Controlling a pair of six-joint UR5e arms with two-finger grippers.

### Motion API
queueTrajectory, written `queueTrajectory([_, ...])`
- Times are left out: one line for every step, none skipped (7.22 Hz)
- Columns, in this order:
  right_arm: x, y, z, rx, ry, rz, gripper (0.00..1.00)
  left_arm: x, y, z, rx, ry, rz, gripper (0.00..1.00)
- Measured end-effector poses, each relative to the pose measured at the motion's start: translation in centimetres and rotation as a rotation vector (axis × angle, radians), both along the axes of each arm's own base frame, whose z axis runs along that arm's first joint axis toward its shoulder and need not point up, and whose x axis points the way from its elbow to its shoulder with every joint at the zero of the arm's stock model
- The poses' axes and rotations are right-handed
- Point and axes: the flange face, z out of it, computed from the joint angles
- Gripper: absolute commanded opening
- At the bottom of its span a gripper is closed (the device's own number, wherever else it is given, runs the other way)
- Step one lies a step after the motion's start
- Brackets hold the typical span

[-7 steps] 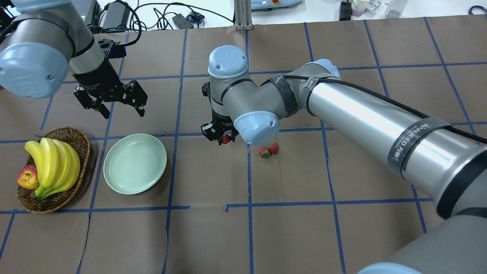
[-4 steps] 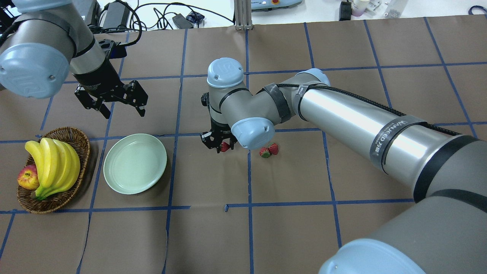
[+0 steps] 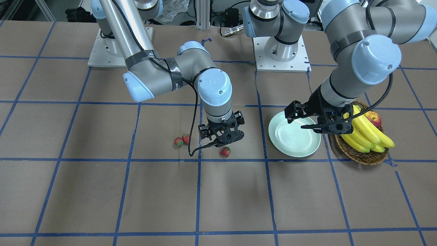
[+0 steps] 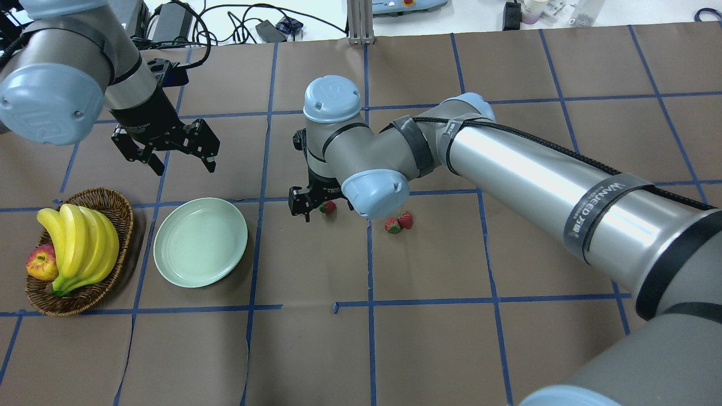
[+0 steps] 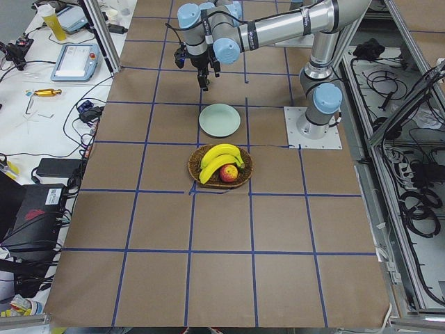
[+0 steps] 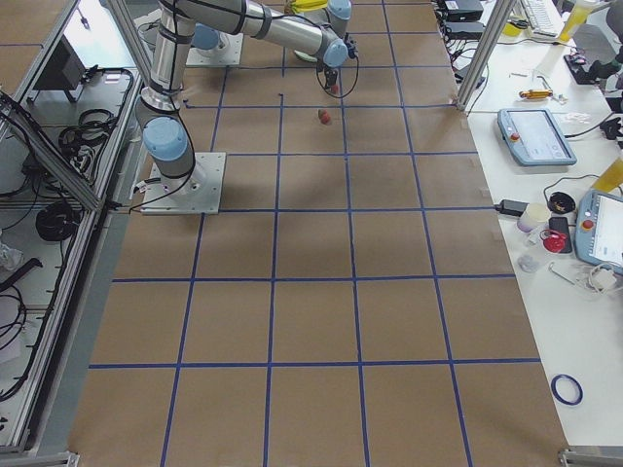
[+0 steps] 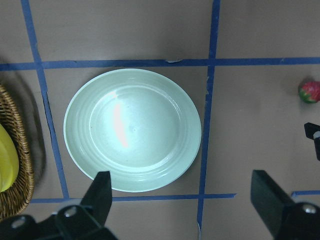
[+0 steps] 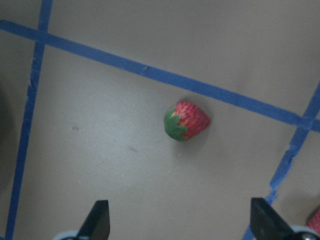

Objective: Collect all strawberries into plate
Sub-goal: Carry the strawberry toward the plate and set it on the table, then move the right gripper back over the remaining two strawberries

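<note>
loose strawberry: lies on the brown paper just under your right gripper, close to a blue tape line. It's between the plate and the other two berries, and nothing is touching it.
right gripper: fingers are spread wide. In the wrist view the berry sits ahead of them in the gap, clear of both tips. You're holding nothing here.
strawberry pair: two berries touching each other on the paper, near the loose one on the side away from the plate.
plate: flat on the paper, well apart from all three berries and just beside the basket.
left gripper: fingers are wide apart. It hovers above the table by the plate's far rim, and its wrist view looks straight down on the plate. It grips and touches nothing.
basket: wicker, on the plate's outer side. It carries a bunch of bananas and an apple.
</note>
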Motion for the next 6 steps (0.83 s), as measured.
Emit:
queueTrajectory([-1.2, -0.3, 2.2, -0.054, 0.020, 0.030, 1.00, 0.0, -0.1, 0.1, -0.007, -0.002, 0.000, 1.00])
queueTrajectory([-2.9, -1.0, 3.0, -0.079, 0.050, 0.069, 1.00, -0.1, -0.1, 0.2, -0.013, -0.004, -0.005, 1.00])
queueTrajectory([-5.0, -1.9, 3.0, -0.069, 0.077, 0.115, 1.00, -0.2, -0.2, 0.3, -0.020, -0.007, -0.011, 1.00])
queueTrajectory([-7.6, -3.0, 2.7, -0.047, 0.105, 0.180, 1.00, -0.4, -0.2, 0.3, -0.026, -0.009, -0.017, 1.00])
queueTrajectory([-10.1, -4.0, 2.3, -0.028, 0.127, 0.237, 1.00, -0.7, -0.2, 0.4, -0.028, -0.010, -0.022, 1.00])
queueTrajectory([-11.7, -4.4, 1.6, -0.011, 0.135, 0.270, 1.00, -1.1, -0.2, 0.4, -0.030, -0.011, -0.026, 1.00])
